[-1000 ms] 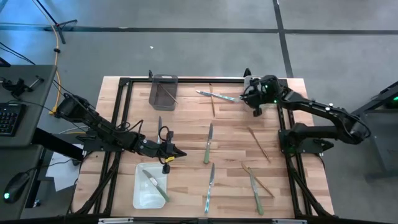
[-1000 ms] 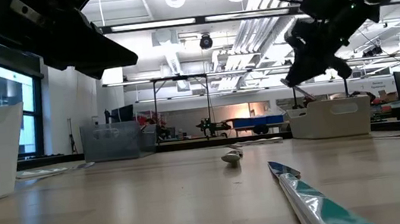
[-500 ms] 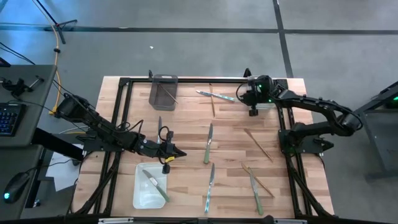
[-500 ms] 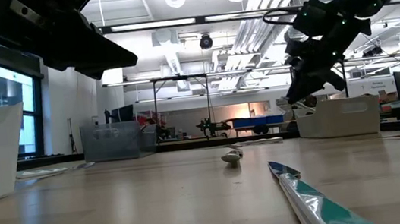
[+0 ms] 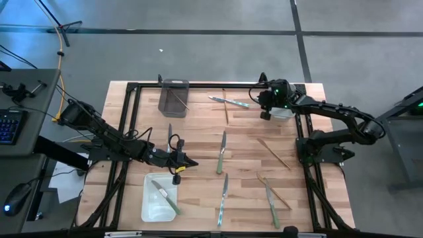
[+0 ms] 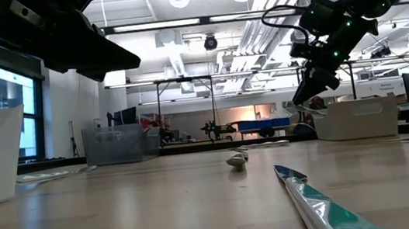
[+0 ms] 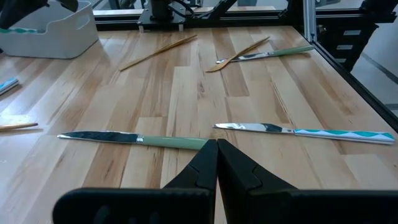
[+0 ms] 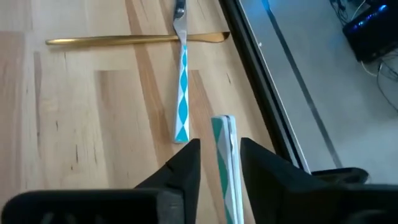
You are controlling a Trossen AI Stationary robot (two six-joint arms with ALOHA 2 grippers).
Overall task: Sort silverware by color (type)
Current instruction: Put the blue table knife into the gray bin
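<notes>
Your right hand (image 5: 265, 110) hangs above the far right corner of the counter (image 5: 198, 142), right beside the white bin (image 5: 285, 112) there. In your right wrist view its fingers (image 8: 180, 168) are opening around a teal-and-white patterned utensil (image 8: 224, 155), clear of the wood. Below it lies a teal-patterned knife (image 8: 181, 93) crossing a gold utensil (image 8: 137, 39).

Your left hand (image 5: 190, 163) sits low over the counter on the near left side of that white bin, well apart from it, with its fingers (image 7: 239, 168) pressed together and nothing between them. Just ahead of its tips rest a green-handled knife (image 7: 134, 140) and a teal-patterned knife (image 7: 305, 130), end to end with a small gap.

Nearer than the white bin, a second green-handled knife (image 5: 222, 152) and another teal-patterned one (image 5: 223, 198) lie mid-counter, with thin brown sticks (image 5: 272, 152) towards the right edge. A clear bin (image 5: 160, 196) near the left hand holds one knife, and a dark bin (image 5: 173, 96) stands at the far edge, level with the white bin.
</notes>
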